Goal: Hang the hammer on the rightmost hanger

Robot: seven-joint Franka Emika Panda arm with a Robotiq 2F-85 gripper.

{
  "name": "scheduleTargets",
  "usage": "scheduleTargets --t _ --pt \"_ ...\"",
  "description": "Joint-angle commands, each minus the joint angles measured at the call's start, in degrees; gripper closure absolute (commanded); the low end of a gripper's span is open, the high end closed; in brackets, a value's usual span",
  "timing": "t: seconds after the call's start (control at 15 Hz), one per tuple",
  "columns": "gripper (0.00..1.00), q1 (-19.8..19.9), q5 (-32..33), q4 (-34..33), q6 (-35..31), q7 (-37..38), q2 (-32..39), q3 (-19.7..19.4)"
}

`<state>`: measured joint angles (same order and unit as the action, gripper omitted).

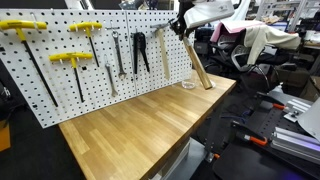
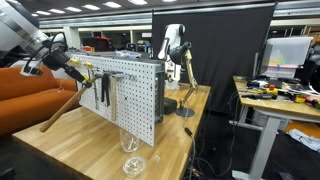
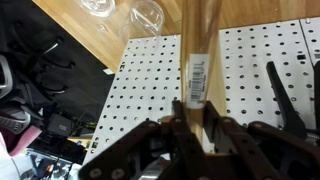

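My gripper (image 1: 178,28) is shut on the hammer (image 1: 197,68) near its head end. The long pale wooden handle slants down toward the tabletop, in front of the right end of the white pegboard (image 1: 60,95). In an exterior view the gripper (image 2: 62,62) holds the hammer (image 2: 58,112) on the tool side of the pegboard (image 2: 135,95). In the wrist view the fingers (image 3: 198,110) clamp the handle (image 3: 197,40), which carries a barcode label, over the pegboard (image 3: 150,80). The hammer's head and the pegboard hooks are too small to make out.
Yellow T-handled tools (image 1: 72,60) hang at the left of the pegboard, with black-handled pliers (image 1: 140,52) nearer the middle and also in the wrist view (image 3: 283,95). Clear glasses (image 2: 130,160) stand on the wooden table (image 1: 140,130) by the board's right end. Cluttered desks lie beyond.
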<state>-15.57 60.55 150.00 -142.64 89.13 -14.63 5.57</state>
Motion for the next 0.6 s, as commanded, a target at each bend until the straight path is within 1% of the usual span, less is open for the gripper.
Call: scheduleTargets --t 0.0,0.27,0.53 --pt "0.94 3.12 1.12 2.08 1.19 0.34 -2.27 3.56" --pt "0.94 3.18 0.44 3.32 0.18 -0.01 -2.34 4.95" --pt "0.94 1.93 -1.41 4.18 -1.36 -2.54 -3.46 6.31"
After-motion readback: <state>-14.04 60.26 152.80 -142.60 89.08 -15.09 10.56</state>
